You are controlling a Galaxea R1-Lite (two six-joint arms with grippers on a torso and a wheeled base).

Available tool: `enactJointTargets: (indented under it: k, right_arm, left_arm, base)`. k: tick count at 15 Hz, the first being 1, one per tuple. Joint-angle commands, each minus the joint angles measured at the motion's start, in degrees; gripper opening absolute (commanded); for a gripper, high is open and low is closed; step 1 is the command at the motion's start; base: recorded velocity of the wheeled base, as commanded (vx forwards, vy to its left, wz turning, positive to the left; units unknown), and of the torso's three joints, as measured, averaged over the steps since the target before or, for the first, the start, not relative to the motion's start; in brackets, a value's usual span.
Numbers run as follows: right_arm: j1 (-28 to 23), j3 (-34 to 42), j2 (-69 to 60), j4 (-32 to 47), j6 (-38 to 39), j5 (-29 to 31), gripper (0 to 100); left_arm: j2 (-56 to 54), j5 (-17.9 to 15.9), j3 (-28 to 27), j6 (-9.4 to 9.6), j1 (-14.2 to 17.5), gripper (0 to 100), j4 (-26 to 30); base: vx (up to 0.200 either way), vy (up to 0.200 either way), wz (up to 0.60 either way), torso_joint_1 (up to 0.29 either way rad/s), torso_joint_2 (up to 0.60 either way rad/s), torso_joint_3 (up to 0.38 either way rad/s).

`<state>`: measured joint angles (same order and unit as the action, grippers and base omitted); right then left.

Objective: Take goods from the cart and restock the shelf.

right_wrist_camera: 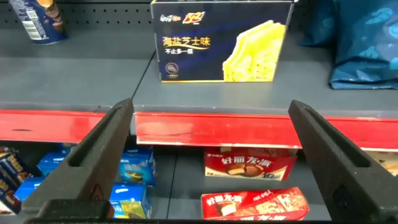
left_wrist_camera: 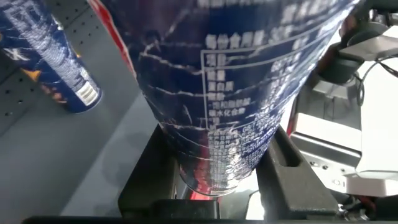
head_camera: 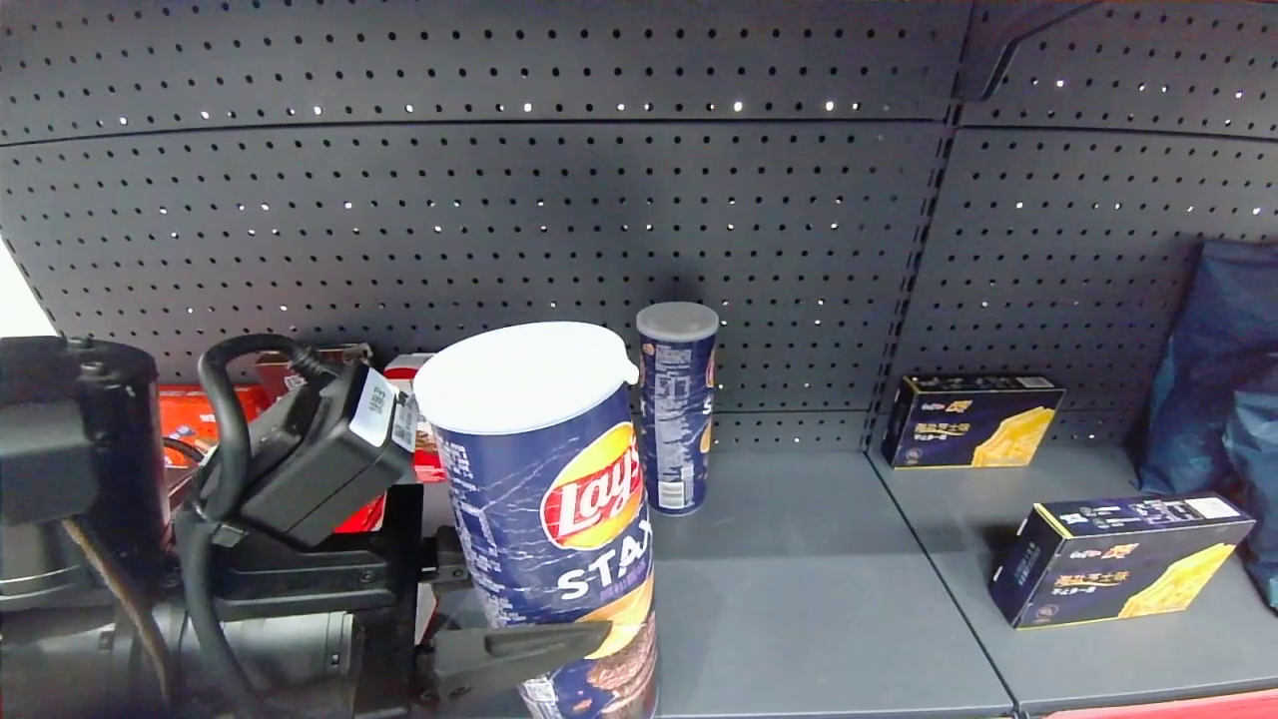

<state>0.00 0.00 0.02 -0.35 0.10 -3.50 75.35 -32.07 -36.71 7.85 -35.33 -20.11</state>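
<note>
My left gripper point(head_camera: 469, 609) is shut on a tall dark-blue chip can point(head_camera: 554, 509) with a white lid, held upright at the front left of the grey shelf point(head_camera: 799, 599). The same can point(left_wrist_camera: 236, 93) sits pinched between the black fingers point(left_wrist_camera: 292, 180) in the left wrist view. A second, slimmer blue chip can point(head_camera: 678, 404) stands farther back by the pegboard, and it shows again point(left_wrist_camera: 53, 59) past the held can. My right gripper point(right_wrist_camera: 211, 162) hangs open in front of the shelf's red front edge point(right_wrist_camera: 186, 127), facing a dark-blue and yellow snack box point(right_wrist_camera: 221, 40).
Two dark-blue and yellow boxes point(head_camera: 968, 419) point(head_camera: 1118, 559) lie on the shelf's right section, with blue bags point(head_camera: 1228, 399) at the far right. Red packs point(head_camera: 200, 419) stand behind my left arm. Lower shelves hold red boxes point(right_wrist_camera: 249, 168) and blue packs point(right_wrist_camera: 127, 180).
</note>
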Motion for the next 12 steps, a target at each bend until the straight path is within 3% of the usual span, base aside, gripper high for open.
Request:
enactJointTargets:
  k: [1,7,9,10,11,12]
  right_arm:
    - [0.0,0.0,-0.02,0.0,-0.01,-0.02,100]
    - [0.97,0.0,2.17,-0.09,-3.35,-0.72,100]
    - [0.7,-0.09,1.91,-0.17,-3.09,-0.54,100]
    - [0.7,-11.25,6.74,-0.17,-0.8,-0.54,100]
    - [0.97,-21.53,21.33,0.79,6.05,-0.9,100]
    - [1.23,-23.73,25.2,-0.09,7.9,-1.07,100]
  left_arm:
    - [-0.12,0.08,0.14,-0.03,0.17,0,-0.01]
    - [-0.03,0.26,0.23,-0.2,0.44,0,-0.01]
    - [0.06,0.08,0.41,-0.12,1.84,0,0.08]
    - [0.15,0.08,0.32,-0.2,2.02,0,0.08]
    - [0.85,-0.01,0.14,-0.29,2.02,0,-0.01]
    - [1.91,-0.01,0.14,-0.29,2.02,0,-0.45]
  base:
    - [0.0,0.0,0.0,0.0,0.0,0.0]
    - [0.0,0.0,0.0,0.0,0.0,0.0]
    - [0.0,0.0,0.0,0.0,0.0,0.0]
    - [0.0,0.0,0.0,0.0,0.0,0.0]
    - [0.0,0.0,0.0,0.0,0.0,0.0]
    - [0.0,0.0,0.0,0.0,0.0,0.0]
